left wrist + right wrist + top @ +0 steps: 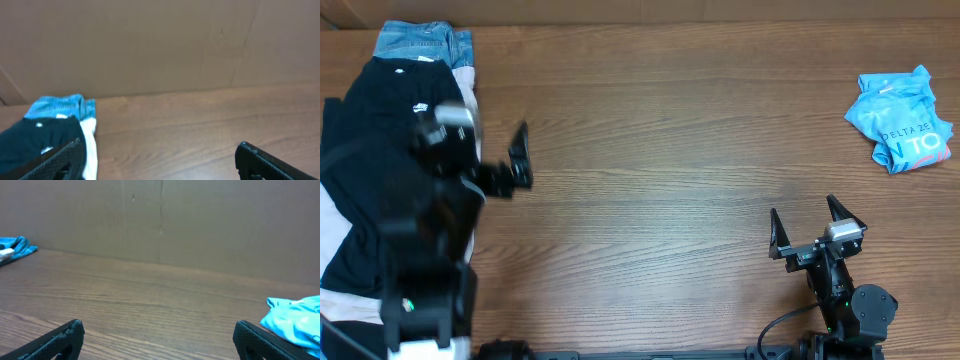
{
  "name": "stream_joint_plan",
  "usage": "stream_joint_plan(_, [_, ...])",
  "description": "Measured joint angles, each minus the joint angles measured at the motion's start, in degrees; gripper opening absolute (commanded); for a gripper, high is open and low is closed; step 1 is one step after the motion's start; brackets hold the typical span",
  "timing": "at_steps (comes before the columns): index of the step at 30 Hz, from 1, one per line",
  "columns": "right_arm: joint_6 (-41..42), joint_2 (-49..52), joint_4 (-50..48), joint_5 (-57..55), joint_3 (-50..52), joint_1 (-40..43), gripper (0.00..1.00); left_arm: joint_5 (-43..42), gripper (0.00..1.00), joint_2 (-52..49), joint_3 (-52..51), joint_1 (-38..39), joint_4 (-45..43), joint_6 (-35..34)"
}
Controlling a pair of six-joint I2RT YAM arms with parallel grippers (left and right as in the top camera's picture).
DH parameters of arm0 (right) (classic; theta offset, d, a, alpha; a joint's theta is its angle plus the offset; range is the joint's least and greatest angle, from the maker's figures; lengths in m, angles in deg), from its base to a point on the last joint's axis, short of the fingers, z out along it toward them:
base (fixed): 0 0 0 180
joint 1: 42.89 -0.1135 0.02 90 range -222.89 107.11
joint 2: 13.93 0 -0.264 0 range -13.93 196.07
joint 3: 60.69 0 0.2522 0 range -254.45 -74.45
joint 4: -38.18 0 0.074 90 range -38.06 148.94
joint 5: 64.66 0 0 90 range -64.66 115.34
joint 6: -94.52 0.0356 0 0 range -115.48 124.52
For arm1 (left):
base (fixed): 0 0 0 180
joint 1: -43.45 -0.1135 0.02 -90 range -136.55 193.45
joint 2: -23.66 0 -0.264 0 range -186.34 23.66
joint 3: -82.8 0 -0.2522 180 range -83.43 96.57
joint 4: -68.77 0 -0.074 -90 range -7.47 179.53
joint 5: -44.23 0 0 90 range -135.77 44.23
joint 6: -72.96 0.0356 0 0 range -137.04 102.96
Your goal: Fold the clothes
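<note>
sky-blue shirt, black shirt, blue jeans

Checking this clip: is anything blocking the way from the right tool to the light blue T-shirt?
Nothing visible does. Only table surface lies between the open right tool and the crumpled light blue T-shirt at the far right. The black T-shirt and jeans sit at the left edge, off that path.

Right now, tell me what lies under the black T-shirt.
Blue denim jeans stick out from under the black T-shirt at its far edge, and a pale cloth shows along its side. How far either extends beneath is covered.
</note>
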Motion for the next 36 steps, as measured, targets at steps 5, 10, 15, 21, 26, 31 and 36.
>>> stream_joint_plan(5, [0.00,0.00,0.00,0.00,0.09,0.00,1.00,-1.97,1.00,12.48,-14.93,0.00,-7.67,0.42])
stream_joint_plan(10, [0.00,0.00,-0.02,-0.02,0.17,0.00,1.00,-3.93,1.00,21.53,-26.16,0.00,-12.81,0.35])
stream_joint_plan(15, [0.02,0.00,0.07,-0.02,0.20,0.00,1.00,-5.05,1.00,28.48,-35.71,0.00,-16.83,0.20])
stream_joint_plan(21, [0.02,0.00,0.02,-0.02,0.20,0.00,1.00,-5.40,1.00,37.38,-44.44,1.20,-21.00,0.17])
stream_joint_plan(26, [0.00,0.00,0.02,0.00,0.20,0.02,1.00,-5.57,1.00,41.88,-48.57,2.38,-21.92,0.20])
stream_joint_plan(31, [0.02,0.00,0.02,0.00,0.20,0.00,1.00,-5.51,1.00,45.07,-51.12,2.69,-21.92,0.17])
stream_joint_plan(36, [0.00,0.00,0.04,-0.02,0.20,0.00,1.00,-5.31,1.00,46.03,-51.63,2.69,-22.10,0.20])
